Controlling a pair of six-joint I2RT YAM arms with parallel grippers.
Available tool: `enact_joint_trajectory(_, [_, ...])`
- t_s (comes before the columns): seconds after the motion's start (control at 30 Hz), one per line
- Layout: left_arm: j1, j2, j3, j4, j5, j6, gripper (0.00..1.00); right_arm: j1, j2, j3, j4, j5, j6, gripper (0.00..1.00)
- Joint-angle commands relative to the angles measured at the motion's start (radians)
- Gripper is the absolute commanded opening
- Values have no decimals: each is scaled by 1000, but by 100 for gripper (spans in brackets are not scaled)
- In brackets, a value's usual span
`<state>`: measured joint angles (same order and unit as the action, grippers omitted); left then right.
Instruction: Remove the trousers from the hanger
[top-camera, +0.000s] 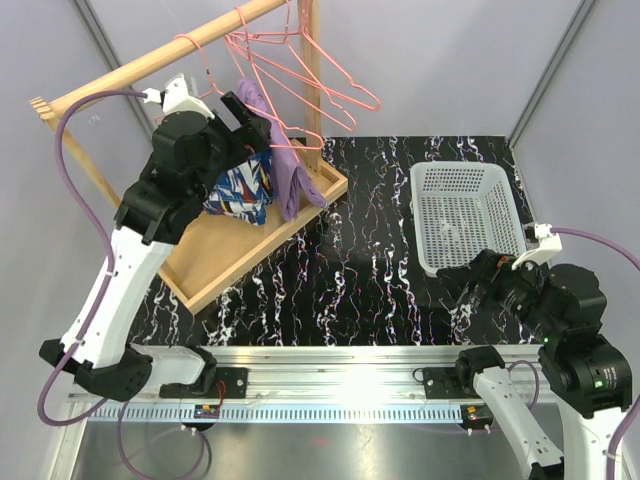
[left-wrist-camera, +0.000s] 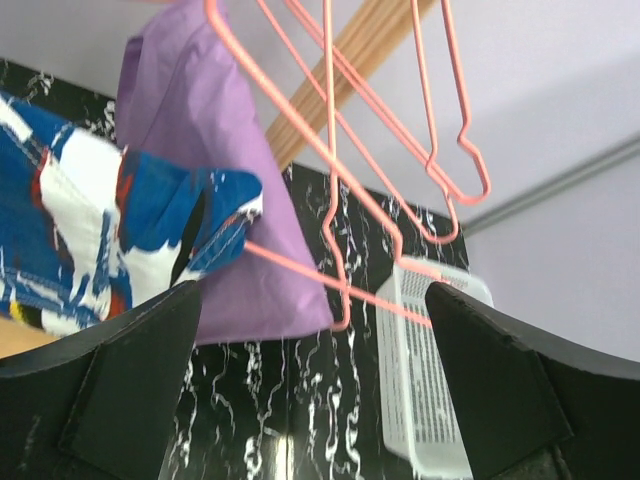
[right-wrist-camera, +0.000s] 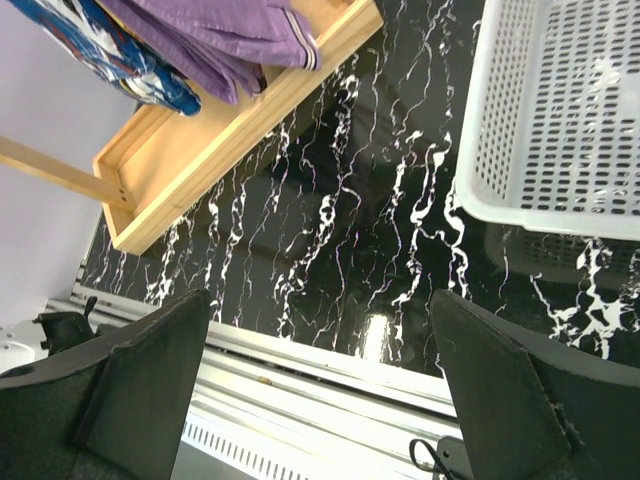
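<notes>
Two pairs of shorts hang from the wooden rack's rail (top-camera: 120, 72) on pink wire hangers (left-wrist-camera: 330, 120), the blue splashed pair (top-camera: 240, 190) touching the lilac pair (top-camera: 288, 170). Both have their long axis vertical, and the lilac's striped band sits lowest, just above the rack's tray base (top-camera: 220, 260). The left gripper (left-wrist-camera: 312, 290) gapes wide at the blue pair, grasping nothing. The right gripper (right-wrist-camera: 320, 295), equally spread and holding nothing, hovers well right of the rack, near the white basket (top-camera: 455, 167).

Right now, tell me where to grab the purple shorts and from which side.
Probably the purple shorts' free lower edge, from the left claw's side: the cloth hangs loose off the pink hanger there, and the open claw faces it.
</notes>
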<state>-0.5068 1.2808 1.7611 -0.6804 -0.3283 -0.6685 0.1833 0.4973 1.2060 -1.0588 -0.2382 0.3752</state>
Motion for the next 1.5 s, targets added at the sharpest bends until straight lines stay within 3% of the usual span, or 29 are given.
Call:
enact_joint_trajectory(0.0, [-30, 37, 64, 130, -159, 1, 99, 7, -8, -20, 49, -47, 13, 99])
enact_joint_trajectory(0.2, [-32, 245, 251, -5, -353, 56, 99, 7, -8, -25, 60, -64, 27, 100])
enact_joint_trajectory(0.4, [-32, 394, 483, -183, -508, 136, 84, 7, -28, -77, 80, -101, 50, 99])
enact_joint_trajectory(0.6, [-45, 351, 416, -192, -629, 175, 58, 7, -26, -92, 86, -98, 51, 99])
enact_joint_trajectory(0.7, [-55, 293, 347, -189, -661, 181, 54, 7, -25, -102, 91, -96, 54, 99])
enact_joint_trajectory(0.83, [-55, 215, 249, -153, -675, 210, 45, 7, -23, -114, 103, -105, 67, 100])
enact_joint_trajectory(1.0, [-38, 190, 207, -128, -648, 250, 44, 7, -17, -118, 112, -116, 76, 100])
enact_joint_trajectory(1.07, [-24, 196, 212, -137, -628, 251, 37, 7, -13, -108, 106, -112, 70, 99])
enact_joint_trajectory(1.33, [69, 190, 187, -140, -433, 251, 38, 7, -8, -89, 74, -95, 51, 99])
enact_joint_trajectory(1.47, [91, 187, 172, -137, -365, 267, 33, 7, -3, -82, 75, -95, 51, 100])
